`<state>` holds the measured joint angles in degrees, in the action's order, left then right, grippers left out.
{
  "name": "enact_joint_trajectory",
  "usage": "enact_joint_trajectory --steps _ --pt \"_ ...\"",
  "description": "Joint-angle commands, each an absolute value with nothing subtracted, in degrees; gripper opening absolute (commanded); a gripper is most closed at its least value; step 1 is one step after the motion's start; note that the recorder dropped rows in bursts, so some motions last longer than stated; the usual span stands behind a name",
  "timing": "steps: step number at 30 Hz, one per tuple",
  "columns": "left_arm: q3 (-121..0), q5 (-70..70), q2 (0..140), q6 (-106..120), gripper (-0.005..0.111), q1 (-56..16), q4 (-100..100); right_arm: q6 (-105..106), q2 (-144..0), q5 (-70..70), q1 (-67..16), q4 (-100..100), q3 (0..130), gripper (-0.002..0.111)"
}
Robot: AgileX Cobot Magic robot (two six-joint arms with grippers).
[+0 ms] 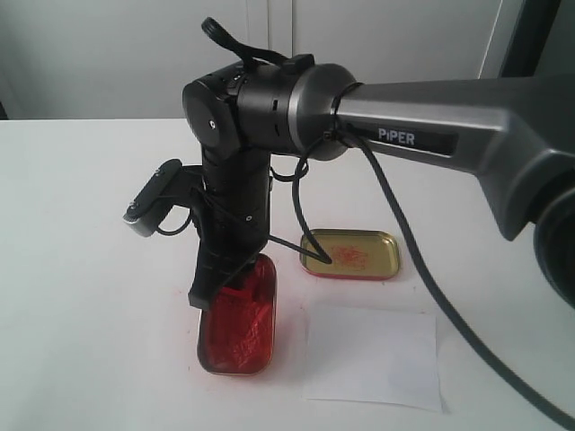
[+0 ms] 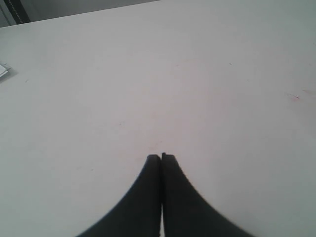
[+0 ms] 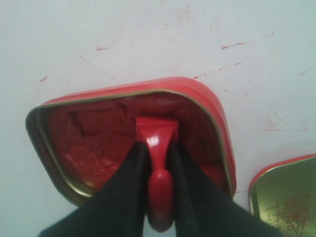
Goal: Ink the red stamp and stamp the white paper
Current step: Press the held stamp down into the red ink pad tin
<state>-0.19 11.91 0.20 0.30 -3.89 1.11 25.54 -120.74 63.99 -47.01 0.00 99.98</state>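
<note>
Currently the right gripper (image 3: pixel 158 148) clamps the red stamp (image 3: pixel 157 131), base apparently seated in the ink tin (image 3: pixel 207 106); the white paper (image 1: pixel 373 355) lies just beside the ink tin, on the right arm's side

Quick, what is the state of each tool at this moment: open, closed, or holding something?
Left tool: closed, holding nothing.
Right tool: closed on the red stamp, whose base is down in the red ink tin.

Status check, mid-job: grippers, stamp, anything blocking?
Right gripper shut on small red plastic stamp, base down in oblong red ink tin. Left gripper shut, empty. White paper sheet unobstructed, no print visible.
</note>
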Motion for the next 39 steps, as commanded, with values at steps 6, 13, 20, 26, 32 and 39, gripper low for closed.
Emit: enact_joint_trajectory --steps 6,13,20,26,32,39 --pt "0.00 11.96 0.00 0.46 0.000 -3.86 0.96 25.09 -119.79 64.12 -46.76 0.00 100.07 0.000" --pt "0.00 11.96 0.00 0.46 0.000 -3.86 0.96 25.09 -119.79 64.12 -46.76 0.00 100.07 0.000" --pt "0.00 11.96 0.00 0.46 0.000 -3.86 0.96 25.08 -119.26 64.12 -46.76 0.00 100.07 0.000" --pt "0.00 11.96 0.00 0.46 0.000 -3.86 0.96 25.08 -118.75 64.22 -46.76 0.00 100.07 0.000" --pt "0.00 11.96 0.00 0.46 0.000 -3.86 0.96 25.58 -118.75 64.21 -46.76 0.00 100.07 0.000" --pt "0.00 11.96 0.00 0.46 0.000 -3.86 0.96 25.34 -118.75 64.21 -46.76 0.00 100.07 0.000"
